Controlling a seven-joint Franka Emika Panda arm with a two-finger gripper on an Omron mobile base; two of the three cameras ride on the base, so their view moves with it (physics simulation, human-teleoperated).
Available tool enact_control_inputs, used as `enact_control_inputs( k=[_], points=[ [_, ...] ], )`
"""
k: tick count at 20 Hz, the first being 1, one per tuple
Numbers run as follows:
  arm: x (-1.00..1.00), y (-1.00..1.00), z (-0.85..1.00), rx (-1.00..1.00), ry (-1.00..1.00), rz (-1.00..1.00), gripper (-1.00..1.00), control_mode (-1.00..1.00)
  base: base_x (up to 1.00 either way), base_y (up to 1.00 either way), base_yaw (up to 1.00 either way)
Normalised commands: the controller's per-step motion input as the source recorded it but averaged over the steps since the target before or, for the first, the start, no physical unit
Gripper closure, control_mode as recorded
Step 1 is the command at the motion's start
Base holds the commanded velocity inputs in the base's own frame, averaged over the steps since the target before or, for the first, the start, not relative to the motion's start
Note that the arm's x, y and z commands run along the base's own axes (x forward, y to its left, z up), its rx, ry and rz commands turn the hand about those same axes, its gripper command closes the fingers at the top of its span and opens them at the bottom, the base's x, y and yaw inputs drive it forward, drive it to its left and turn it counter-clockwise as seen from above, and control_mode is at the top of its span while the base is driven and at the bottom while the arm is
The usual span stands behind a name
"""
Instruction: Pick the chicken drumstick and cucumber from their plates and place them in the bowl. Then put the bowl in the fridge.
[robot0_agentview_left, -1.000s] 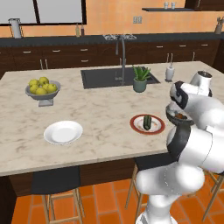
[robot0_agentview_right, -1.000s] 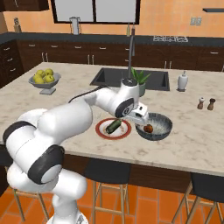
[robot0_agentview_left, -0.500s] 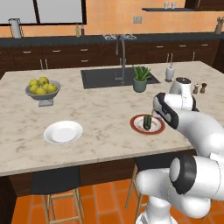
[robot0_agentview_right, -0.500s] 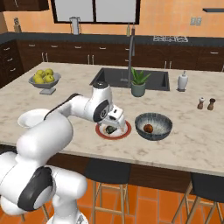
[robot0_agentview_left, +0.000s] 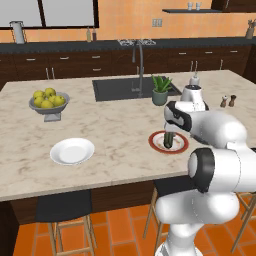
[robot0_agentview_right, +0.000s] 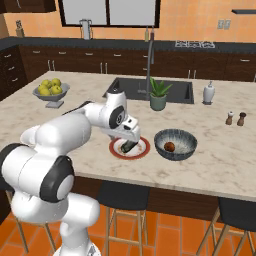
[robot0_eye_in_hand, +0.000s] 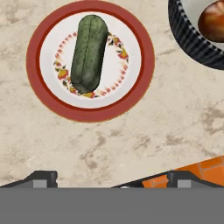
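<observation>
Now tool (robot0_eye_in_hand: 112, 177) spread wide, empty, above cucumber (robot0_eye_in_hand: 89, 47) on red-rimmed plate (robot0_eye_in_hand: 89, 112).

Bright even rendered light, faint shadows, sharp

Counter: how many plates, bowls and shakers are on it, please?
Plates: 2, plain white plate, red-rimmed plate.
Bowls: 2, ribbed bowl, fruit bowl.
Shakers: 2, pale shaker, dark shaker.
Total: 6.
</observation>
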Motion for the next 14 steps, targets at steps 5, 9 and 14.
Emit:
enact_control_inputs(
  k=[5,9,14],
  points=[
    [0.38,0.00,-0.08,0.07,0.04,0.01,-1.00,-1.00,0.00,0.00,0.00],
    [0.37,0.00,-0.25,0.01,0.03,0.00,-1.00,-1.00,0.00,0.00,0.00],
    [0.32,0.00,-0.46,0.05,0.00,0.00,-1.00,-1.00,0.00,0.00,0.00]
  ],
)
